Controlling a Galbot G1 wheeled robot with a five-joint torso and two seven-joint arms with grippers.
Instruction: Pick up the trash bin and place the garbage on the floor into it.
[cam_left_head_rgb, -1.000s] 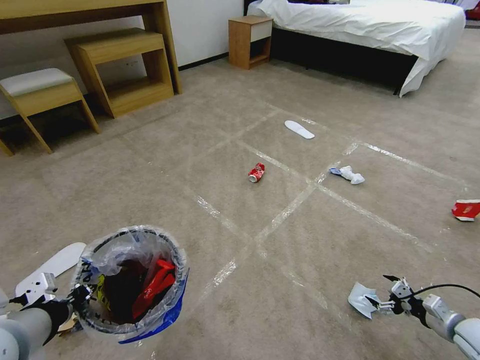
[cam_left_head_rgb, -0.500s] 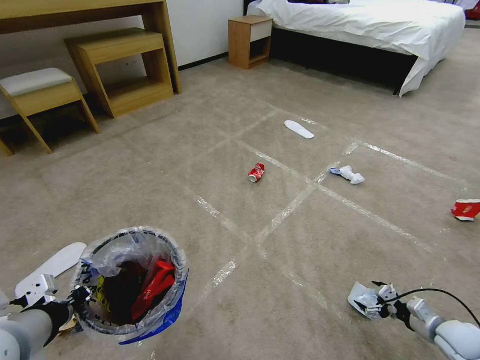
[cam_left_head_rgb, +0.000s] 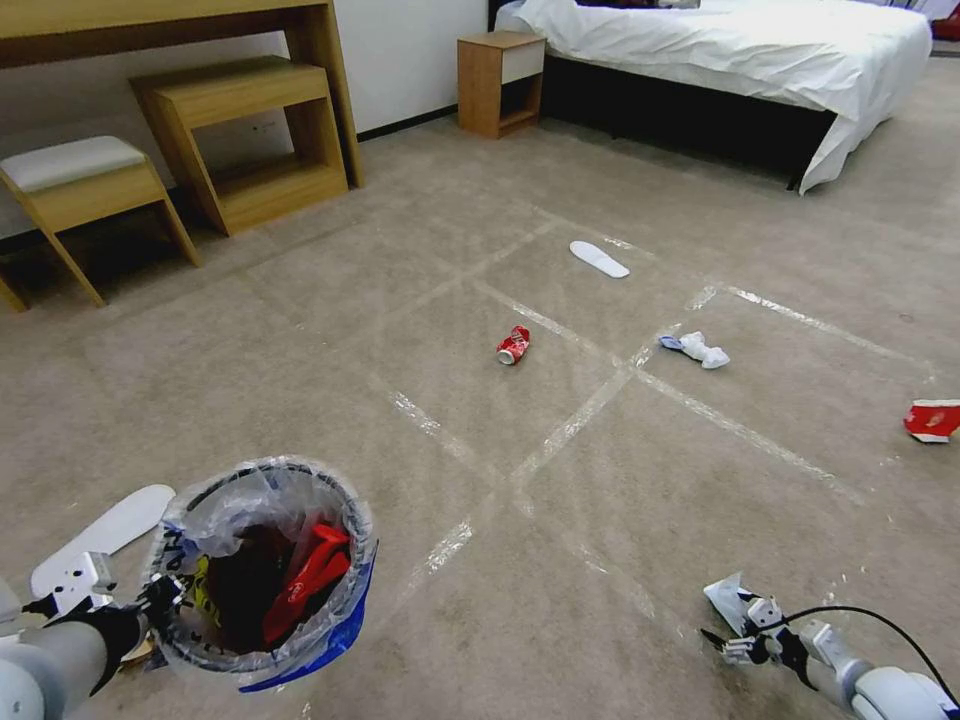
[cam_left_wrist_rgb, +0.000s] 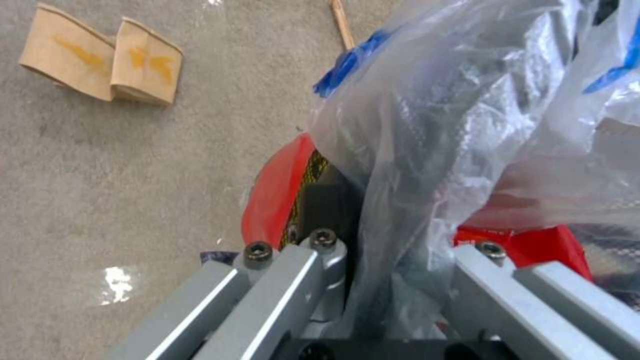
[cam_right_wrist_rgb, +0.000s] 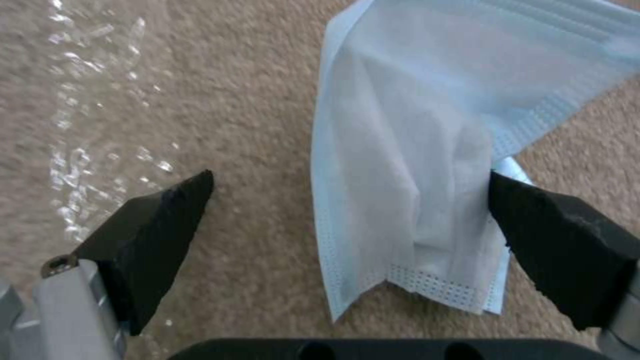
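My right gripper (cam_right_wrist_rgb: 347, 220), fingers wide, straddles a blue face mask (cam_right_wrist_rgb: 427, 125) on the carpet (cam_right_wrist_rgb: 233, 100); my left gripper (cam_left_wrist_rgb: 393, 260) clamps the trash bin (cam_left_head_rgb: 262, 570) rim on its left side.

I am in a bedroom. A big bed (cam_left_head_rgb: 740, 50) with white sheets stands at the far side. A small wooden nightstand (cam_left_head_rgb: 500, 82) sits just beside it. By the wall I see a wooden desk (cam_left_head_rgb: 170, 30), a low shelf (cam_left_head_rgb: 245, 140) and a stool (cam_left_head_rgb: 85, 195) with a soft seat. Soft carpet (cam_left_head_rgb: 420, 250) covers the floor.
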